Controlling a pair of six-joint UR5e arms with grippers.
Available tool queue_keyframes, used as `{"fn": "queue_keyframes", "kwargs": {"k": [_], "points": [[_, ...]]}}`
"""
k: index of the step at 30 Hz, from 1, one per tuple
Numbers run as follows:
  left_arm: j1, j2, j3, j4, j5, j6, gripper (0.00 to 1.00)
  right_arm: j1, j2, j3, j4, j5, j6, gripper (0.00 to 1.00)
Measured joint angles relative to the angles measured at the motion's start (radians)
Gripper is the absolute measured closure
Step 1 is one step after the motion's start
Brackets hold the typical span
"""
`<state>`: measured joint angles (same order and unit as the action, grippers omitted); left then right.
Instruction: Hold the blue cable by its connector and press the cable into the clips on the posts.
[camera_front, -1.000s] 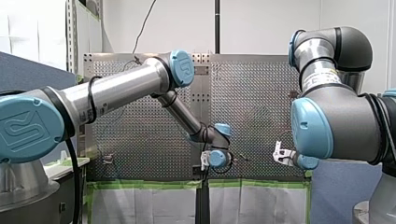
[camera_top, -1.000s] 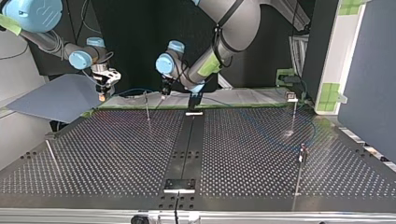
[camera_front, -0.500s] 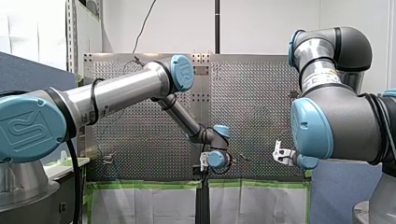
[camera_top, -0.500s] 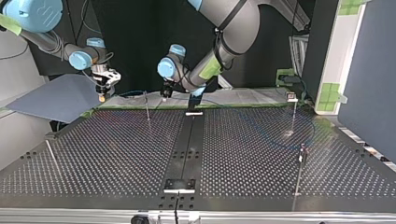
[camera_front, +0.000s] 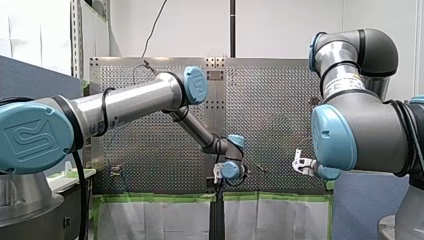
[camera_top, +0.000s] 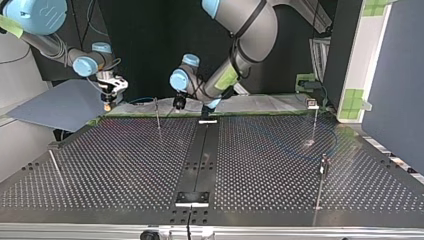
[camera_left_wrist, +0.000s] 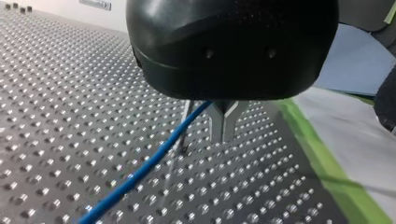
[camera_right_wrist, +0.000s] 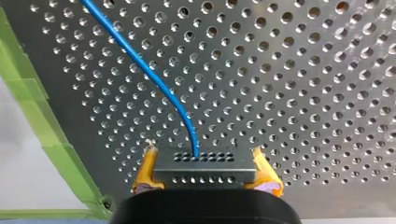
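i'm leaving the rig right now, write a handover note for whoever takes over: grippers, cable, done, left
Right gripper: shut on the connector, yellow pads on both sides.
Left gripper: fingers shut, low over the table beside a thin post. The blue cable runs out from by them, but whether they pinch it is unclear.
Done: connector held.
Left: no clip visibly holds the cable. Press it into the clips on the posts.
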<state>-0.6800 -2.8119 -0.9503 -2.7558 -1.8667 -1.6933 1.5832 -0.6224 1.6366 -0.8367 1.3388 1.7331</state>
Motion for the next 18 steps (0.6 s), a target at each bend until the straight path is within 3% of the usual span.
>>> {"fn": "queue_keyframes", "kwargs": {"k": [8,18], "points": [[0.020,0.000,0.053,-0.032,0.029,-0.009,1.00,-0.003,0.000,-0.034,-0.001,0.000,0.034,0.99],[0.037,-0.002,0.065,-0.041,0.021,-0.008,1.00,-0.007,0.000,-0.062,-0.003,-0.012,0.063,0.99]]}}
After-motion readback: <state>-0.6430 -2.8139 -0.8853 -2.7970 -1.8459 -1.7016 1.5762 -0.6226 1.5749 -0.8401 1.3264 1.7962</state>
